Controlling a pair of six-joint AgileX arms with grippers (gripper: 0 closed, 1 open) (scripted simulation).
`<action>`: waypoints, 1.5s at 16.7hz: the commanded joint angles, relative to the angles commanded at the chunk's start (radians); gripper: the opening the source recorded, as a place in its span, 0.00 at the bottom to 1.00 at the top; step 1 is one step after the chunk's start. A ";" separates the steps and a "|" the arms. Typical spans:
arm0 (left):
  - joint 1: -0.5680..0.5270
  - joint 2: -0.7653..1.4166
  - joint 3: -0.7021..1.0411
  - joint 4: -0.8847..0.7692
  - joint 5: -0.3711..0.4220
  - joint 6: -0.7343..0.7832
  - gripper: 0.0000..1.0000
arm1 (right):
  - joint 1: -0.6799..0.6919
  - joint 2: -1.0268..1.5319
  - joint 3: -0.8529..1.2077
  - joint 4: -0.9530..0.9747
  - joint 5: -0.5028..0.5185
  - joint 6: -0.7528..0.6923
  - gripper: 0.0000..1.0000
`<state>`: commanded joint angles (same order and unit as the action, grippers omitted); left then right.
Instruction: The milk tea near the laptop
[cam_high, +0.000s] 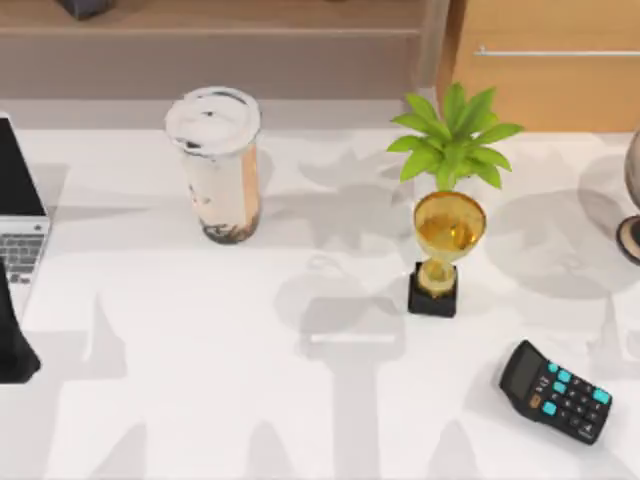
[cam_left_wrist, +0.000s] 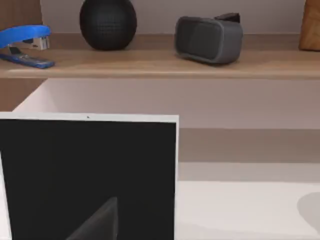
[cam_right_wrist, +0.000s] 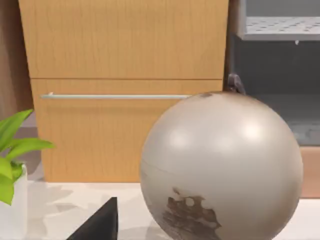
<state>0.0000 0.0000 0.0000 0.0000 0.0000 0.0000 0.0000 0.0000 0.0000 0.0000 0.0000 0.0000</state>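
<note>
The milk tea (cam_high: 218, 165) is seen upright on the white table (cam_high: 200, 400), right of the laptop (cam_high: 20, 240) (apart from it). Neither arm's gripper opening can be told; nothing is seen held.

Milk tea (cam_high: 222, 170) clear plastic, white lid; laptop (cam_high: 22, 235) silver-grey deck; trophy (cam_high: 445, 250) glossy gold; table (cam_high: 200, 330) smooth white.

A white table (cam_high: 200, 400) fills most of the top view; the laptop (cam_high: 20, 235) sits at its left edge and the milk tea (cam_high: 218, 165) stands upright at upper left. A potted plant (cam_high: 455, 135) and gold trophy (cam_high: 442, 250) stand right of centre, a calculator (cam_high: 556, 391) lies at lower right, and a globe (cam_high: 632, 200) is at the right edge.
</note>
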 joint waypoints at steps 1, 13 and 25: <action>0.000 0.000 0.000 0.000 0.000 0.000 1.00 | 0.000 0.000 0.000 0.000 0.000 0.000 1.00; -0.243 0.606 0.189 0.473 -0.258 -0.035 1.00 | 0.000 0.000 0.000 0.000 0.000 0.000 1.00; -0.632 1.790 0.396 1.332 -0.606 -0.068 1.00 | 0.000 0.000 0.000 0.000 0.000 0.000 1.00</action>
<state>-0.6316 1.7902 0.3958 1.3319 -0.6058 -0.0680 0.0000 0.0000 0.0000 0.0000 0.0000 0.0000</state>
